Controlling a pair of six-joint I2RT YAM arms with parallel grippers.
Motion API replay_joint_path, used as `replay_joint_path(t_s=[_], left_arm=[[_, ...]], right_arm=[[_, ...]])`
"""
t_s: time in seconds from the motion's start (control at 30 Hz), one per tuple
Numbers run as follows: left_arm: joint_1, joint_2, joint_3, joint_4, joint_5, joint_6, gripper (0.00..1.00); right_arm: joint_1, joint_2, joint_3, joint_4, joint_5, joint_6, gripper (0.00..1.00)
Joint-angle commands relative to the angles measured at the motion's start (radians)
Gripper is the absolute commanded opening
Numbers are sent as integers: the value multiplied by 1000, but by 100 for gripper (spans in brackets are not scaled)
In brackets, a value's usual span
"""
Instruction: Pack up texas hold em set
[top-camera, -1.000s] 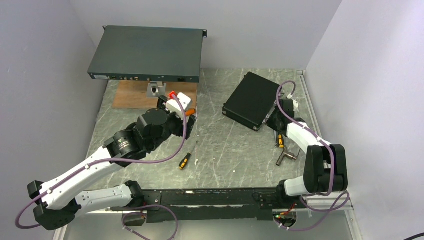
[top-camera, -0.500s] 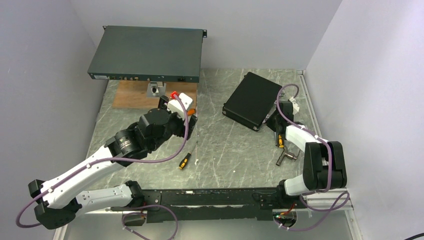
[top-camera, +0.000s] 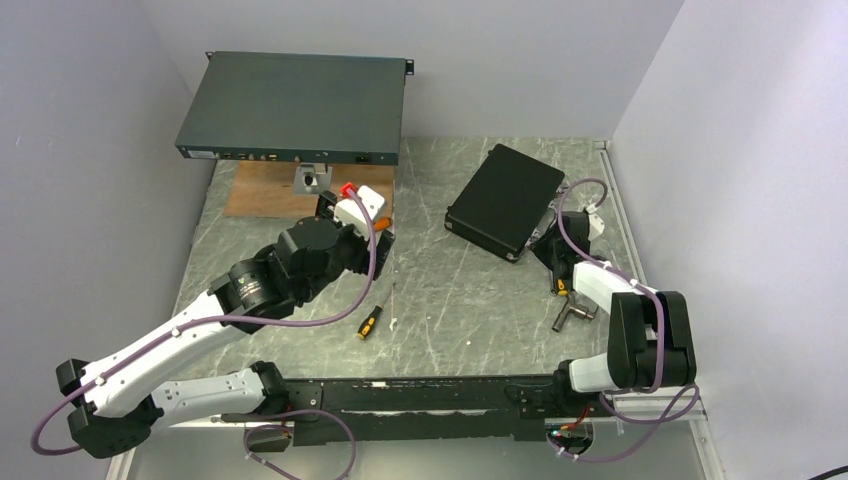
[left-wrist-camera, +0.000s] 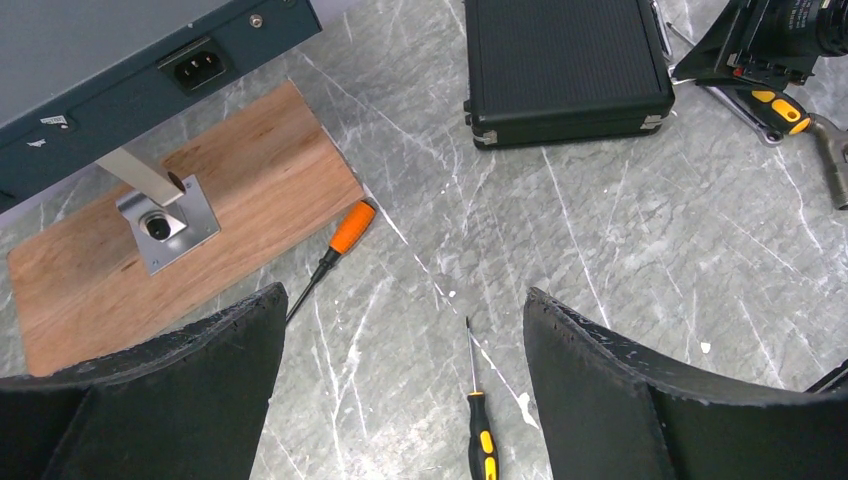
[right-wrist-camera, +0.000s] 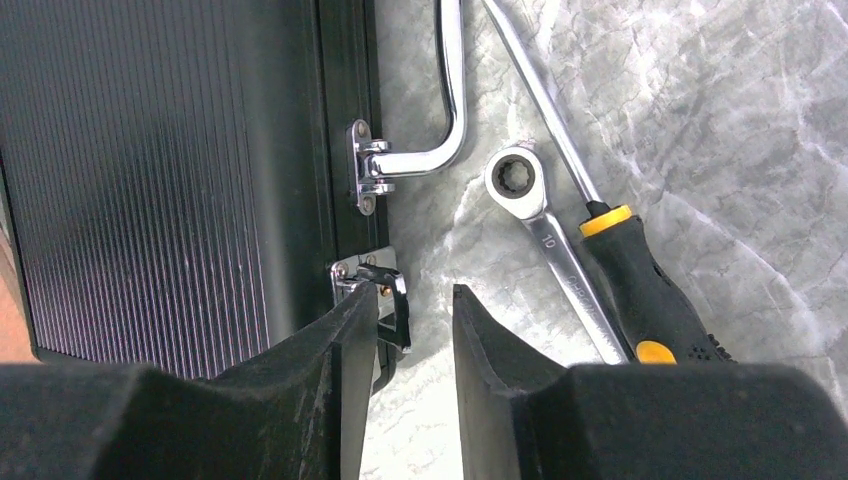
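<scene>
The texas hold em set's black ribbed case (top-camera: 505, 200) lies shut at the back right of the table, metal corners showing (left-wrist-camera: 565, 60). My right gripper (top-camera: 553, 232) sits low at its right edge. In the right wrist view the case (right-wrist-camera: 150, 170) fills the left side, with its chrome handle (right-wrist-camera: 445, 110) and a chrome latch (right-wrist-camera: 385, 295) on the edge. My right gripper (right-wrist-camera: 415, 300) is open a little; the latch flap hangs beside the left fingertip, unclamped. My left gripper (left-wrist-camera: 405, 305) hangs wide open above bare table, holding nothing. Chips, card box and token are out of view.
A dark-green rack unit (top-camera: 295, 105) stands on a post over a wooden board (top-camera: 265, 190) at the back left. An orange screwdriver (left-wrist-camera: 345, 235) and a yellow-black one (left-wrist-camera: 480, 440) lie mid-table. A ratchet wrench (right-wrist-camera: 545, 230), another screwdriver (right-wrist-camera: 640, 290) and a T-shaped tool (top-camera: 572, 313) lie right of the case.
My right gripper's jaws have spread apart at the case's latch, and its wrist has shifted slightly right and nearer. The left arm and the case have not moved.
</scene>
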Motion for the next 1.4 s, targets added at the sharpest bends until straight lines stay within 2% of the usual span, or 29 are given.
replay_joint_path(t_s=[0.0, 0.23, 0.4, 0.47, 0.6, 0.8, 0.87, 1.0, 1.1, 1.2, 1.37], left_arm=[[-10, -3, 43, 9, -29, -8, 89], [-12, -5, 45, 9, -25, -9, 89], [-15, 5, 48, 2, -27, -9, 89], [-16, 10, 49, 2, -24, -9, 89], [-16, 12, 52, -1, -20, -10, 89], [-17, 16, 52, -3, -32, -9, 90], [-18, 17, 52, -1, -25, -9, 89], [-19, 23, 51, -1, -25, -11, 89], [-21, 26, 56, -9, -26, -14, 89], [-24, 16, 52, -5, -20, -12, 91], [-26, 16, 50, 0, -13, -6, 98]], right_arm=[[-19, 22, -62, -178, -7, 26, 34], [-133, 69, -124, -106, -157, 86, 34], [-154, 58, -144, -35, -219, 73, 35], [-153, 53, -146, -10, -238, 69, 42], [-159, 121, -93, -17, -318, 45, 49], [-164, 12, -107, -36, -239, 41, 48], [-174, -23, -76, -57, -215, 21, 49], [-202, -80, 18, -97, -145, -6, 63], [-241, -56, 121, -91, -142, -23, 74], [-285, 11, 221, -84, -161, -18, 81], [-306, 137, 347, -35, -161, -16, 82]])
